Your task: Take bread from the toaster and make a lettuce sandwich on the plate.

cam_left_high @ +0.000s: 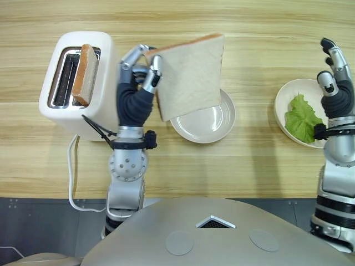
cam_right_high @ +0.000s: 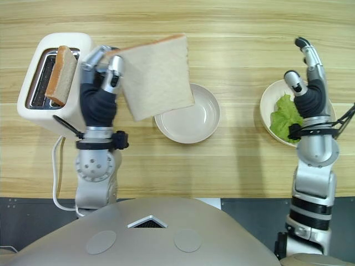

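here, toaster — one slice inside, right plate — lettuce leaf

Kitchen-like tabletop, wooden table, toaster, plate

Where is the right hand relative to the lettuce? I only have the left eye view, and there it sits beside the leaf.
Observer: In the right eye view the right hand overlaps the right edge of the lettuce, so it likely hovers above it.
Operator: And the plate under the bread slice?
Observer: There the bread slice in the left hand overlaps only the upper-left rim of the plate; most of its bowl shows bare.
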`<action>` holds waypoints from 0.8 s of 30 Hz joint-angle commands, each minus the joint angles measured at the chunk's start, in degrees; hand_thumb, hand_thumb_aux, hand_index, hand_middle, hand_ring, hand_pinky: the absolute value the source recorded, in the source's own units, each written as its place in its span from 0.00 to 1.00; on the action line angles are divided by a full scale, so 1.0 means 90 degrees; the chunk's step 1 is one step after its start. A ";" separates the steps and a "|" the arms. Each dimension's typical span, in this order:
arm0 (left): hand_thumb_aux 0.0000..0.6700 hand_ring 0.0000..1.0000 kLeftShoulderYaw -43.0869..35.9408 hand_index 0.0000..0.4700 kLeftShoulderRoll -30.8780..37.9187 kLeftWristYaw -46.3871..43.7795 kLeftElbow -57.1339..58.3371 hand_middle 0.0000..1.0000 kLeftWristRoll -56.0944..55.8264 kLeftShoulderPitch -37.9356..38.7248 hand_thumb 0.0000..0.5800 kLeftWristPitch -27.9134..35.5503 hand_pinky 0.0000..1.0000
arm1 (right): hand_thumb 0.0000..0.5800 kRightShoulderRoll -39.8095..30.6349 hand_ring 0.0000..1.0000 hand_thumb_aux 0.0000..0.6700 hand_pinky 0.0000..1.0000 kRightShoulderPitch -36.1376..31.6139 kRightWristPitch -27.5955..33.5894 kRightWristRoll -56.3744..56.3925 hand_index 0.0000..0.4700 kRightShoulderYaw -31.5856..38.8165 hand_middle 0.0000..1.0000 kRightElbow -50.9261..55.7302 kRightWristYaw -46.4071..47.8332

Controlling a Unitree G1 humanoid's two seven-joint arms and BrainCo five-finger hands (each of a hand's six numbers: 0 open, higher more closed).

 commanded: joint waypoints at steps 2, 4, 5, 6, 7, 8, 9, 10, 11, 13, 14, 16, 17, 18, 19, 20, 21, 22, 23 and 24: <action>1.00 1.00 -0.0895 1.00 -0.0433 0.0666 0.2633 1.00 0.0530 -0.0503 1.00 -0.1225 1.00 | 0.00 -0.1259 0.00 0.00 0.00 -0.0109 -0.0840 -0.1955 0.00 0.0363 0.00 0.2104 -0.1351; 1.00 1.00 -0.0847 1.00 -0.0408 0.0991 0.3277 1.00 0.0678 -0.0692 1.00 -0.1633 1.00 | 0.00 -0.1635 0.00 0.00 0.00 -0.0140 -0.1046 -0.2684 0.00 0.0739 0.00 0.2802 -0.1924; 1.00 1.00 -0.0818 1.00 -0.0393 0.1135 0.3553 1.00 0.0752 -0.0794 1.00 -0.1804 1.00 | 0.00 -0.1739 0.00 0.00 0.00 -0.0182 -0.1155 -0.2856 0.00 0.0870 0.00 0.3134 -0.2142; 1.00 1.00 -0.0765 1.00 -0.0433 0.1198 0.3812 1.00 0.0694 -0.0864 1.00 -0.1947 1.00 | 0.00 -0.1835 0.00 0.00 0.00 -0.0251 -0.1269 -0.3010 0.00 0.1017 0.00 0.3516 -0.2382; 1.00 1.00 -0.0750 1.00 -0.0448 0.1280 0.4062 1.00 0.0700 -0.0965 1.00 -0.2099 1.00 | 0.00 -0.1919 0.00 0.00 0.00 -0.0321 -0.1412 -0.3130 0.00 0.1161 0.00 0.3922 -0.2645; 1.00 1.00 -0.0731 1.00 -0.0498 0.1311 0.4324 1.00 0.0616 -0.1053 1.00 -0.2238 1.00 | 0.00 -0.1990 0.00 0.00 0.00 -0.0365 -0.1518 -0.3232 0.00 0.1295 0.00 0.4235 -0.2864; 1.00 1.00 -0.0733 1.00 -0.0523 0.1382 0.4567 1.00 0.0618 -0.1147 1.00 -0.2358 1.00 | 0.00 -0.2046 0.00 0.00 0.00 -0.0434 -0.1639 -0.3322 0.00 0.1443 0.00 0.4580 -0.3080; 1.00 1.00 -0.0737 1.00 -0.0544 0.1430 0.4738 1.00 0.0617 -0.1210 1.00 -0.2440 1.00 | 0.00 -0.2086 0.00 0.00 0.00 -0.0502 -0.1736 -0.3380 0.00 0.1570 0.00 0.4848 -0.3236; 1.00 1.00 -0.0735 1.00 -0.0559 0.1493 0.4866 1.00 0.0636 -0.1257 1.00 -0.2522 1.00 | 0.00 -0.2124 0.00 0.00 0.00 -0.0584 -0.1820 -0.3445 0.00 0.1715 0.00 0.5103 -0.3377; 1.00 1.00 -0.0714 1.00 -0.0555 0.1607 0.4953 1.00 0.0685 -0.1299 1.00 -0.2619 1.00 | 0.00 -0.2193 0.00 0.00 0.00 -0.0743 -0.1948 -0.3536 0.00 0.1977 0.00 0.5569 -0.3600; 1.00 1.00 -0.0700 1.00 -0.0539 0.1656 0.4944 1.00 0.0713 -0.1306 1.00 -0.2643 1.00 | 0.00 -0.2222 0.00 0.00 0.00 -0.0822 -0.2000 -0.3550 0.00 0.2085 0.00 0.5786 -0.3692; 1.00 1.00 -0.0665 1.00 -0.0492 0.1744 0.4881 1.00 0.0775 -0.1310 1.00 -0.2659 1.00 | 0.00 -0.2269 0.00 0.00 0.00 -0.0975 -0.2075 -0.3554 0.00 0.2271 0.00 0.6187 -0.3850; 1.00 1.00 -0.0657 1.00 -0.0474 0.1773 0.4865 1.00 0.0805 -0.1313 1.00 -0.2659 1.00 | 0.00 -0.2291 0.00 0.00 0.00 -0.1034 -0.2110 -0.3550 0.00 0.2346 0.00 0.6333 -0.3915; 1.00 1.00 -0.0651 1.00 -0.0457 0.1819 0.4860 1.00 0.0852 -0.1322 1.00 -0.2660 1.00 | 0.00 -0.2311 0.00 0.00 0.00 -0.1088 -0.2144 -0.3542 0.00 0.2418 0.00 0.6460 -0.3976; 1.00 1.00 -0.0646 1.00 -0.0450 0.1852 0.4899 1.00 0.0887 -0.1342 1.00 -0.2669 1.00 | 0.00 -0.2330 0.00 0.00 0.00 -0.1152 -0.2165 -0.3547 0.00 0.2508 0.00 0.6595 -0.4037; 1.00 1.00 -0.0648 1.00 -0.0436 0.1887 0.4930 1.00 0.0946 -0.1362 1.00 -0.2654 1.00 | 0.61 -0.2346 0.00 0.38 0.00 -0.1205 -0.2190 -0.3544 0.38 0.2586 0.00 0.6709 -0.4095; 1.00 1.00 -0.0660 1.00 -0.0428 0.1906 0.4947 1.00 0.0985 -0.1374 1.00 -0.2637 1.00 | 0.79 -0.2362 0.00 0.54 0.00 -0.1250 -0.2213 -0.3547 0.54 0.2660 0.00 0.6803 -0.4144; 1.00 1.00 -0.0673 1.00 -0.0416 0.1935 0.4939 1.00 0.1044 -0.1377 1.00 -0.2609 1.00 | 0.89 -0.2378 0.00 0.67 0.00 -0.1286 -0.2241 -0.3545 0.67 0.2726 0.00 0.6878 -0.4185; 1.00 1.00 -0.0683 1.00 -0.0401 0.1954 0.4916 1.00 0.1108 -0.1374 1.00 -0.2590 1.00 | 0.98 -0.2391 0.00 0.87 0.00 -0.1313 -0.2267 -0.3534 0.87 0.2791 0.00 0.6937 -0.4227; 1.00 1.00 -0.0683 1.00 -0.0388 0.1965 0.4863 1.00 0.1153 -0.1350 1.00 -0.2571 1.00 | 1.00 -0.2404 0.00 1.00 0.00 -0.1345 -0.2296 -0.3533 1.00 0.2868 0.00 0.7000 -0.4253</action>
